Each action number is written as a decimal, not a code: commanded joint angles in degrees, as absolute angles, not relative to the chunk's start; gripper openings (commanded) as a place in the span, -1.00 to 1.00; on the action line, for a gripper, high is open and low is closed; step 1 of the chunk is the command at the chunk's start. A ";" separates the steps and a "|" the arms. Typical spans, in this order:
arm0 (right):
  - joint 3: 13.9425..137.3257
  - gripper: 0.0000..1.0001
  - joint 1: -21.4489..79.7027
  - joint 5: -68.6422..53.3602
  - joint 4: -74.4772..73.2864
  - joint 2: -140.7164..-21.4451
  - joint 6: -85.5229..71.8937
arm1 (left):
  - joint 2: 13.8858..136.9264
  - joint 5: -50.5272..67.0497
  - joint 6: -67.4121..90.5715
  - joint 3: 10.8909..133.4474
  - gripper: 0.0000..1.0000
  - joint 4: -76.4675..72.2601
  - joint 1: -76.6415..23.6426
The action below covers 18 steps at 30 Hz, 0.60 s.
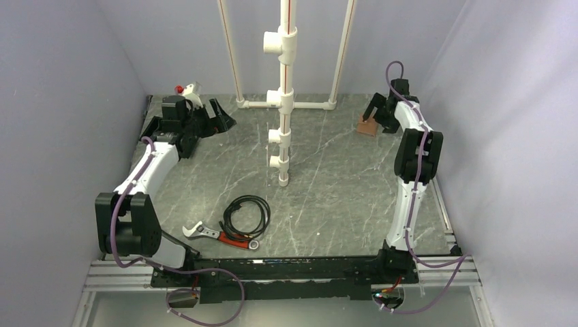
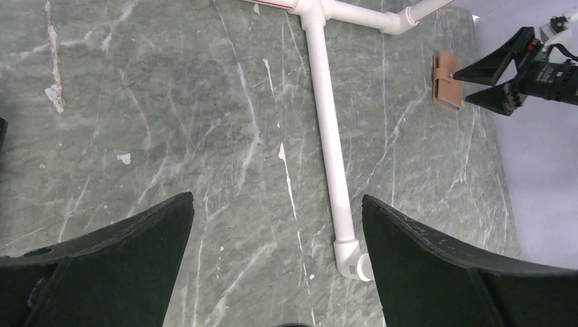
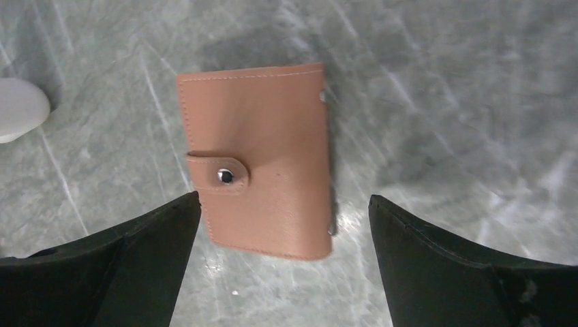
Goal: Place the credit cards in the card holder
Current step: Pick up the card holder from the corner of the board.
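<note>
The card holder [image 3: 262, 163] is a brown leather-like wallet, folded shut with its snap tab closed. It lies flat on the grey marble table at the back right [image 1: 368, 125] and also shows in the left wrist view [image 2: 446, 80]. My right gripper [image 3: 284, 196] is open and empty just above it, a finger on each side of its near edge, not touching; it shows in the top view [image 1: 379, 114] and in the left wrist view [image 2: 480, 83]. My left gripper [image 2: 277, 197] is open and empty at the back left [image 1: 215, 122]. No loose credit cards are in view.
A white PVC pipe frame [image 1: 284, 102] stands at the back middle, its foot pipe on the table [image 2: 330, 136]. A black cable coil [image 1: 247, 211] and a red-handled wrench [image 1: 204, 233] lie near the front. A small white and red part is mounted on my left gripper.
</note>
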<state>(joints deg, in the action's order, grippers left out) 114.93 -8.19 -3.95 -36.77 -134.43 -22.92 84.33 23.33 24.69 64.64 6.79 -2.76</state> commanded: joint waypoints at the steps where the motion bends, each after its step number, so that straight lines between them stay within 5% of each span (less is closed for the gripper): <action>1: 116.72 0.86 -7.82 -12.30 -31.32 -137.42 -25.31 | 84.66 25.16 24.04 67.22 0.98 6.15 -3.66; 6: 115.63 0.19 -7.33 -15.27 -30.11 -138.28 -26.31 | 86.50 26.35 24.38 68.20 0.91 7.12 -4.03; 10: 103.81 -0.78 -4.48 -13.46 -27.80 -130.24 -25.65 | 89.41 29.78 27.07 69.73 0.87 8.28 -4.21; 14: 84.94 -0.99 1.61 -11.26 -22.44 -116.64 -27.20 | 91.70 33.80 32.76 69.44 0.65 7.71 -5.13; 18: 63.93 -1.00 10.84 -5.26 -18.15 -102.25 -30.00 | 87.24 27.88 36.28 66.83 0.54 12.09 -7.26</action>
